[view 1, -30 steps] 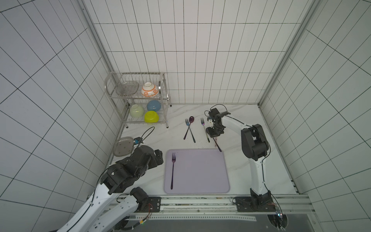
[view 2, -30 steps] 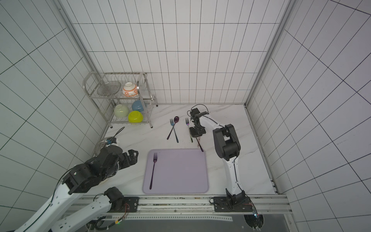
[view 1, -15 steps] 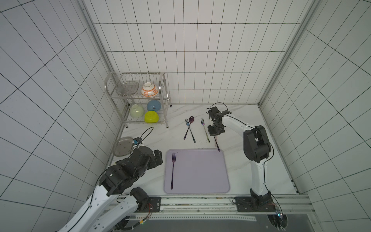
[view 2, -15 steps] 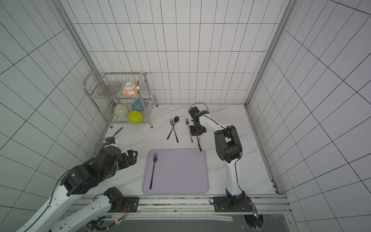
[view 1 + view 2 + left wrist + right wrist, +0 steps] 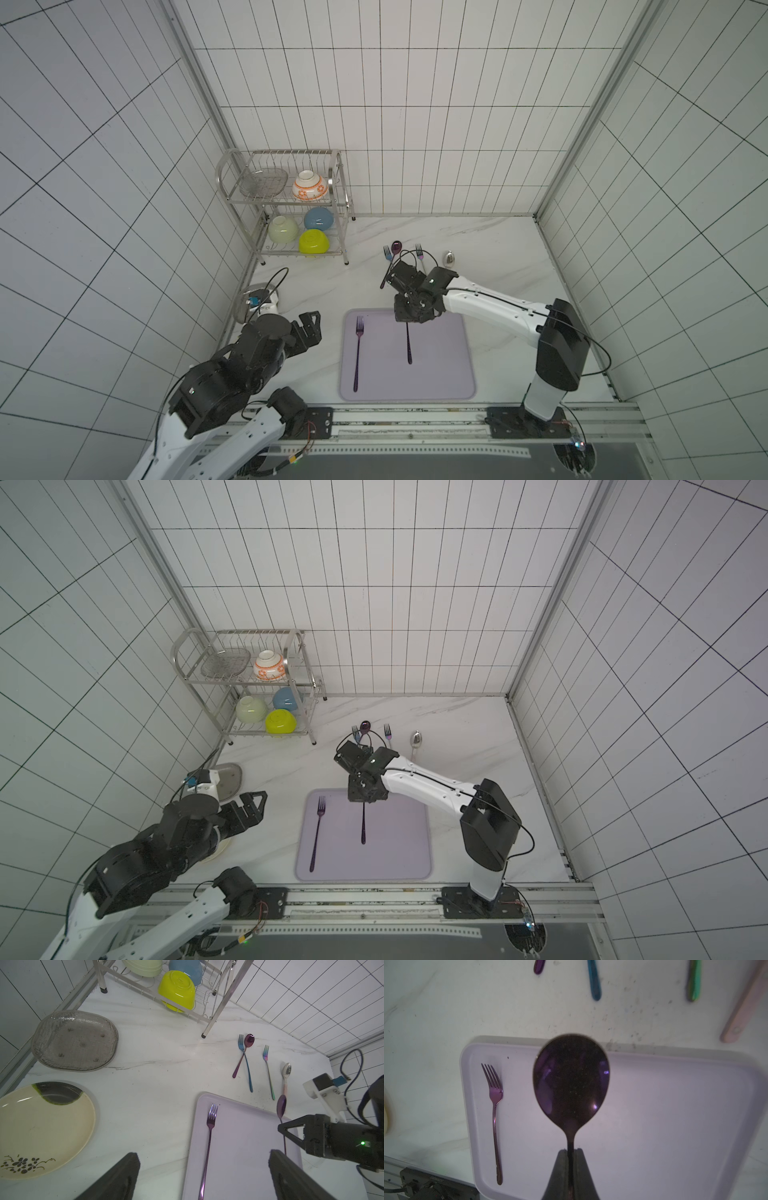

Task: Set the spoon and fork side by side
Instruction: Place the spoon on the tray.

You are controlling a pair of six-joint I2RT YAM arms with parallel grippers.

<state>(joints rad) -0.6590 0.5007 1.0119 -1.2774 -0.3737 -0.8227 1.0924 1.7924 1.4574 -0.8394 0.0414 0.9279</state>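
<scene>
On the marble counter (image 5: 498, 249), the fork (image 5: 358, 353) lies by the left edge of the mat (image 5: 440, 374). My right pincer (image 5: 571, 1153) grips the spoon (image 5: 571, 1076) above it; laying that alongside remains.

Both arms pair white shells with black joints. The left arm (image 5: 216, 386) has a white lower link, a round black joint and bulky black upper housings. A thin red wire (image 5: 308, 432) loops beside its black base plate (image 5: 318, 419). The right arm (image 5: 490, 305) has white links on either side of a boxy black elbow (image 5: 561, 345), and a thin black cable (image 5: 498, 298) runs along the top. A white camera block (image 5: 324, 1091) with a blue plug sits on its wrist, near a small green light (image 5: 362, 1143). The left gripper (image 5: 311, 328) and right gripper (image 5: 570, 1165) are matte black with wedge-shaped fingers.
</scene>
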